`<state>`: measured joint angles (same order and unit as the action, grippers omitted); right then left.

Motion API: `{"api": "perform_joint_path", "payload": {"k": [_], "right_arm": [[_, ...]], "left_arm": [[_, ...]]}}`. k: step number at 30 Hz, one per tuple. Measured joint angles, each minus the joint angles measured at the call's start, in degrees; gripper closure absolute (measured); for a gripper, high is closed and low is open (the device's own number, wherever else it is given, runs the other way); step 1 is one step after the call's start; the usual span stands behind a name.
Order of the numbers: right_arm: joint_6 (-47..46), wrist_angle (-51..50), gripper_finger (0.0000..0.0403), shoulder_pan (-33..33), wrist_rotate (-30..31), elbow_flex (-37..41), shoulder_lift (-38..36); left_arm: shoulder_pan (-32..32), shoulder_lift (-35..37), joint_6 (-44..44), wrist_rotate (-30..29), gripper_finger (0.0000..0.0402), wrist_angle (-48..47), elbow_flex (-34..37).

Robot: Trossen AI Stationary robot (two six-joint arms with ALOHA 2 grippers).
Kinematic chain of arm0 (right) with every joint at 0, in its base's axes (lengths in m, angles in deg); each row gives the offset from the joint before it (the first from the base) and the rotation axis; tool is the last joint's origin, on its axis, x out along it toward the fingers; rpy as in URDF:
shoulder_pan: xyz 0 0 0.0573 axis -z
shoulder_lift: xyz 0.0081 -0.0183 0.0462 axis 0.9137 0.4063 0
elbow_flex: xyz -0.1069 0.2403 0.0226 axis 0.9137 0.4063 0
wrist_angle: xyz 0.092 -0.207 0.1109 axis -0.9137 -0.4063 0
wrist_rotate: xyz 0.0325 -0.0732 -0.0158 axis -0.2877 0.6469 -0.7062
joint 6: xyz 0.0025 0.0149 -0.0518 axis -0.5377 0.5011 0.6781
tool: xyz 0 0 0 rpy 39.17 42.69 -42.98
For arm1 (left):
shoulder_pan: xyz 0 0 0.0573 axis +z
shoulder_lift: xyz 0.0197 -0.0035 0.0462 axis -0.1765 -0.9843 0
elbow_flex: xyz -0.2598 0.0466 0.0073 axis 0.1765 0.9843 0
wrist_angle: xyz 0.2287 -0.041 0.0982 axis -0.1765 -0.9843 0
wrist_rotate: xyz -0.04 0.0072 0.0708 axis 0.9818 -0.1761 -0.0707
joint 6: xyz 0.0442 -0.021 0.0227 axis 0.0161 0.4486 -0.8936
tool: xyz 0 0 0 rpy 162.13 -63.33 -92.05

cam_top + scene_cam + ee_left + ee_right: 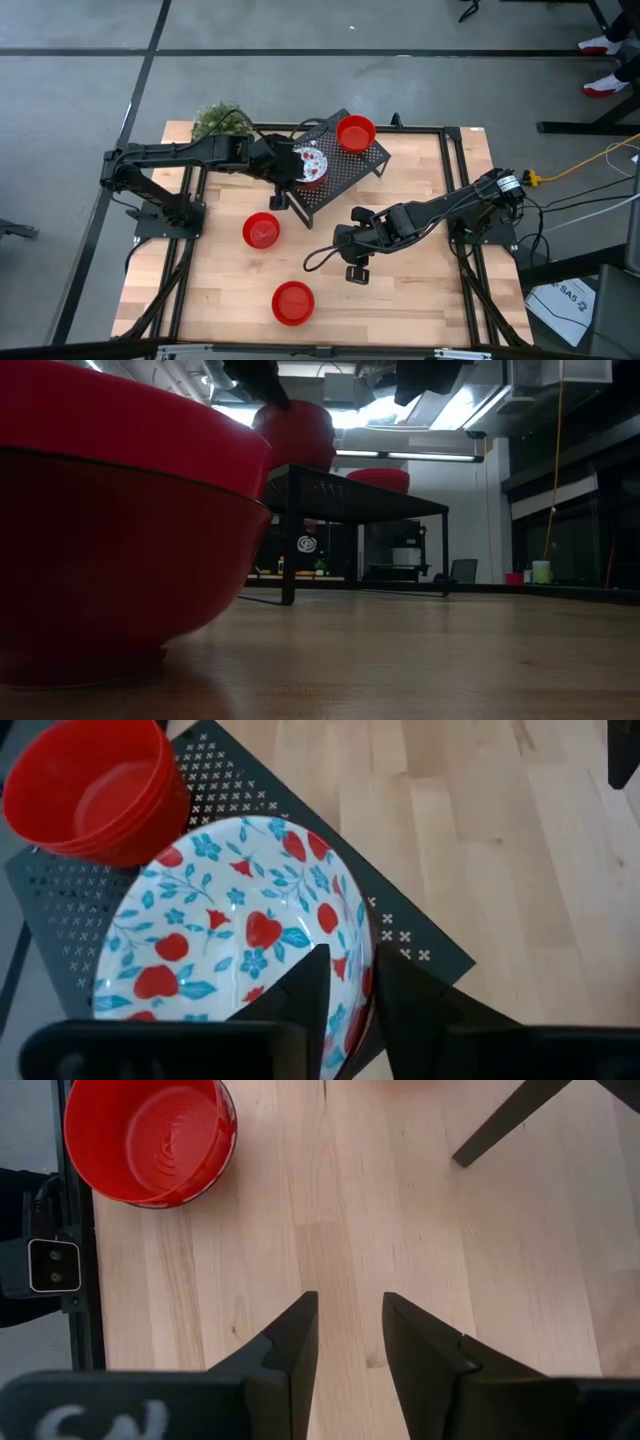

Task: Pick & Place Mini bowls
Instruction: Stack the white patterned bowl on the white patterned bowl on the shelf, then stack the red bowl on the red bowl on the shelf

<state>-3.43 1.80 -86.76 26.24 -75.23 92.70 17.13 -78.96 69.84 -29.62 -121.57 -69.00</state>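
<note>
A white mini bowl with red and blue flowers [311,163] is over the near left part of the black mesh rack [345,178], held by my left gripper [350,995]. Its underside is red in the low view [295,435]. A red bowl stack [355,132] stands on the rack's far end and also shows in the left wrist view [95,795]. Two more red bowls [262,230] [292,302] stand on the table. My right gripper [358,250] is open and empty above the table's middle. My left gripper pinches the floral bowl's rim [352,952], one finger [310,985] inside the bowl and the other [405,1005] outside. The bowl is tilted over the rack. Whether its bottom touches the mesh, I cannot tell.
A small green plant [220,120] stands at the table's far left corner, behind the left arm. A red bowl [100,540] fills the low view's near left. The right wrist view shows a red bowl [150,1140] and a rack leg [510,1115] ahead of the open fingers.
</note>
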Motion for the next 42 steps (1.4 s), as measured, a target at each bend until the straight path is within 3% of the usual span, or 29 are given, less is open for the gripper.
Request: {"api": "perform_joint_path", "payload": {"k": [18, 28, 42], "right_arm": [[0.48, 0.86, 0.0289, -0.01, 0.36, 0.00, 0.00], [2.56, 2.62, 0.0289, -0.04, 2.96, 0.00, 0.00], [14.19, 10.73, 0.0289, 0.07, 6.93, 0.00, 0.02]], "left_arm": [[-2.52, 6.01, -2.75, 0.87, 0.0316, 4.29, 0.04], [-12.25, 9.82, 0.53, 1.64, 0.0316, -2.38, 0.04], [-25.15, 10.21, 16.23, -0.68, 0.0320, -15.61, 0.04]]}}
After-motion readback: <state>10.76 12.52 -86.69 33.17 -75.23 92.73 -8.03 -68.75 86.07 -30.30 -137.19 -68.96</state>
